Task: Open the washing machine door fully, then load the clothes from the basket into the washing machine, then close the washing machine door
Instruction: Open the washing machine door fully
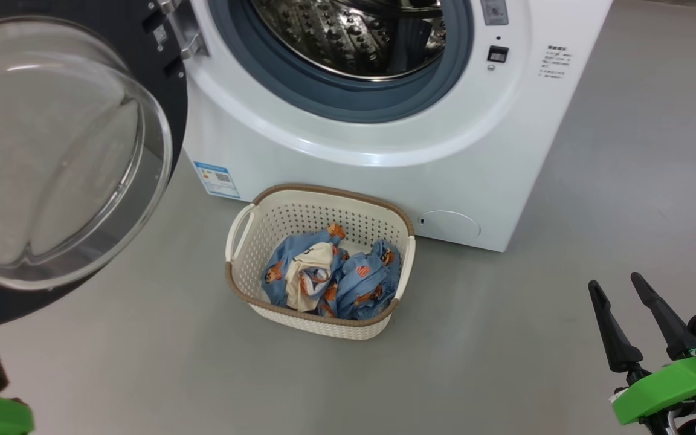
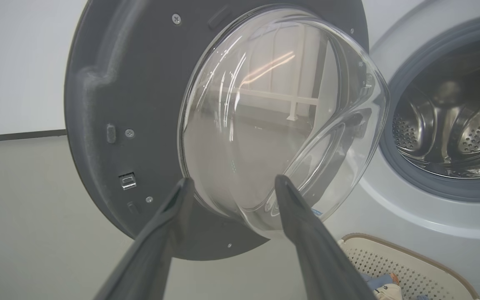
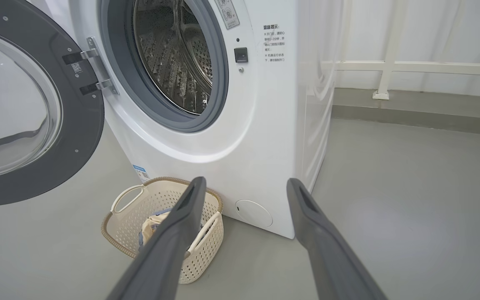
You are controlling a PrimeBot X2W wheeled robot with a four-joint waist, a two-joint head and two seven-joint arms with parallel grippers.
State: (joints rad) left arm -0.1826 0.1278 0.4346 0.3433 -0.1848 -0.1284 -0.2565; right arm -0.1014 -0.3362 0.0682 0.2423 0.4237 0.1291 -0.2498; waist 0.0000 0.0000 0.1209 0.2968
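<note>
- The washing machine (image 1: 384, 151) takes twelve o'clock of our head view, its mouth uncovered.
- The washing machine door (image 1: 52, 157) hangs swung wide at nine o'clock, so we judge the opening done.
- The basket (image 1: 306, 217) sits just before the machine, long axis running nine to three.
- The clothes (image 1: 360, 281) lie bunched inside it.
- Our right gripper (image 1: 615, 283), jaws spread and empty, has the basket at ten o'clock and looks the nearer.
- Our left gripper (image 2: 231, 183), fingers apart and holding nothing, faces the door, with the basket between its two and three o'clock.
</note>
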